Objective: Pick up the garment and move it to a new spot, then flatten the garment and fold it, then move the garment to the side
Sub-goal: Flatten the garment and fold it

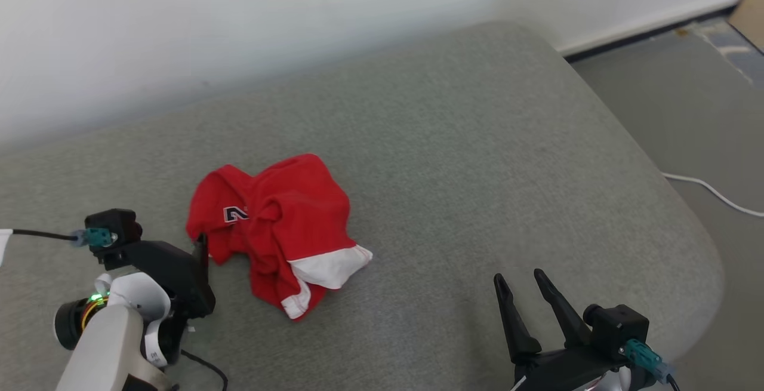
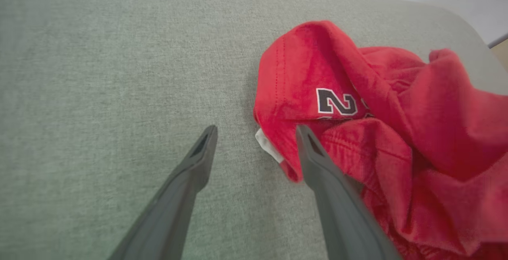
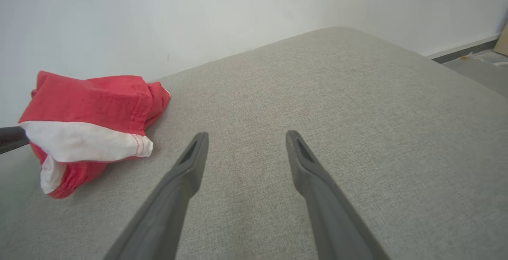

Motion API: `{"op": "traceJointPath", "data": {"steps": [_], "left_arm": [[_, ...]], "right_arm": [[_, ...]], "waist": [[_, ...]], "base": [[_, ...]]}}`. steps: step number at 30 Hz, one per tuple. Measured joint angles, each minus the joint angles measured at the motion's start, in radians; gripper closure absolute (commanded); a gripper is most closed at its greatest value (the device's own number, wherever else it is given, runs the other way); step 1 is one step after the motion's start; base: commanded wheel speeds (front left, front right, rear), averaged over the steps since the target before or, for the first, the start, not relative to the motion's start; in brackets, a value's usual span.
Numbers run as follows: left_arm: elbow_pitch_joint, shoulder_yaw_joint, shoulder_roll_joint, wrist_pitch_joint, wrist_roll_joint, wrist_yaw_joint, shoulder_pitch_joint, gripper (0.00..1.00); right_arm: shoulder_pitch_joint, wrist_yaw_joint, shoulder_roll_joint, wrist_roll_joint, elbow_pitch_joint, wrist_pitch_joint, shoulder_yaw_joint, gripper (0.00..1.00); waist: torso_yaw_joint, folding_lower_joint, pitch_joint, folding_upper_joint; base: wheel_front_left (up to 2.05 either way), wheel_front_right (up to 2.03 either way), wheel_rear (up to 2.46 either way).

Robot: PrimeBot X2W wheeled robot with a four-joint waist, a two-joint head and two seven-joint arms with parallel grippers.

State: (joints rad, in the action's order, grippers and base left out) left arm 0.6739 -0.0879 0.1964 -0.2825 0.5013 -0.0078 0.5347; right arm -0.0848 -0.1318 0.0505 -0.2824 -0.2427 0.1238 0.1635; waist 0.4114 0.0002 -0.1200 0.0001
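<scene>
Cushion of grey woven fabric [image 1: 477, 140], broad, with a rounded far-right corner. Crumpled red garment with white hem panels [image 1: 280, 224], lying left of centre on it. Printed dark numeral "2" [image 2: 336, 102], white-outlined; the characters after it are lost in folds. Left gripper [image 2: 257, 130]: jaws spread, empty, at garment's left edge. Right gripper [image 1: 518, 277]: jaws spread, empty, near right, well apart.

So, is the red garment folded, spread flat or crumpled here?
Crumpled. The red garment lies bunched in a heap on the grey cushion, layers overlapping unevenly, its white hem turned up.
</scene>
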Motion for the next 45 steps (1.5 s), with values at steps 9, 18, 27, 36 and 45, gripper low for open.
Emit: {"op": "traceJointPath", "data": {"steps": [9, 18, 27, 36, 45], "left_arm": [[0.063, -0.011, -0.009, -0.011, -0.003, 0.024, 0.043, 1.0], [-0.033, -0.001, -0.019, 0.228, -0.005, -0.036, 0.129, 1.0], [-0.279, -0.084, -0.063, 0.316, -0.035, -0.081, 0.223, 1.0], [-0.483, -0.149, -0.067, 0.212, -0.077, -0.052, 0.285, 1.0], [-0.638, -0.101, 0.017, 0.143, -0.135, 0.055, 0.216, 1.0]], "right_arm": [[-0.021, 0.0, 0.0, -0.005, -0.013, 0.011, 0.007, 0.0], [-0.034, 0.0, -0.001, -0.002, -0.027, 0.022, 0.002, 0.0], [-0.029, 0.0, -0.001, 0.011, -0.029, 0.009, 0.001, 0.0], [0.001, 0.0, -0.001, 0.01, -0.031, -0.001, 0.004, 0.0], [0.016, 0.0, -0.001, 0.01, -0.023, -0.001, -0.015, 0.0]], "waist": [[0.046, 0.0, -0.058, 0.0], [0.008, 0.0, -0.059, 0.0], [-0.044, -0.0002, 0.003, 0.0], [-0.07, -0.0003, 0.086, -0.0001], [-0.087, -0.0003, 0.098, -0.0002]], "base": [[0.0, 0.0, 0.0], [0.0, 0.0, 0.0], [0.0, 0.0, 0.0], [0.0, 0.0, 0.0], [0.0, 0.0, 0.0]]}}
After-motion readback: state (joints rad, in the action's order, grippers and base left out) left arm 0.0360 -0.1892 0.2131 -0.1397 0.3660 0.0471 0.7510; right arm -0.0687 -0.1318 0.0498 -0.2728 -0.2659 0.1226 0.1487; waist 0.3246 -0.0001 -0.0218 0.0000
